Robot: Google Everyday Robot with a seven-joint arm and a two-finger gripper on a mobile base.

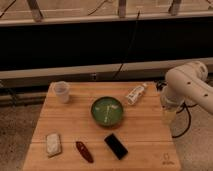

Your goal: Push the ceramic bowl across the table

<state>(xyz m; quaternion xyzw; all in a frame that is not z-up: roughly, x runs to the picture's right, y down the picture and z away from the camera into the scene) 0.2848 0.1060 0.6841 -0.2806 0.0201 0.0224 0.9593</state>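
The ceramic bowl (107, 110) is round, glossy green with pale streaks inside. It stands upright near the middle of the table (145, 147), a light-brown bamboo-plank top with a small logo at its near right corner. My white arm (187, 82) comes in from the right. My gripper (169, 117) hangs at the table's right edge, level with the bowl and well to its right, not touching it.
A translucent plastic cup (61, 91) stands at the back left. A small white bottle (135, 93) lies at the back right, between bowl and arm. A black phone (116, 146), a red pepper-like object (84, 151) and a pale packet (53, 143) lie along the front.
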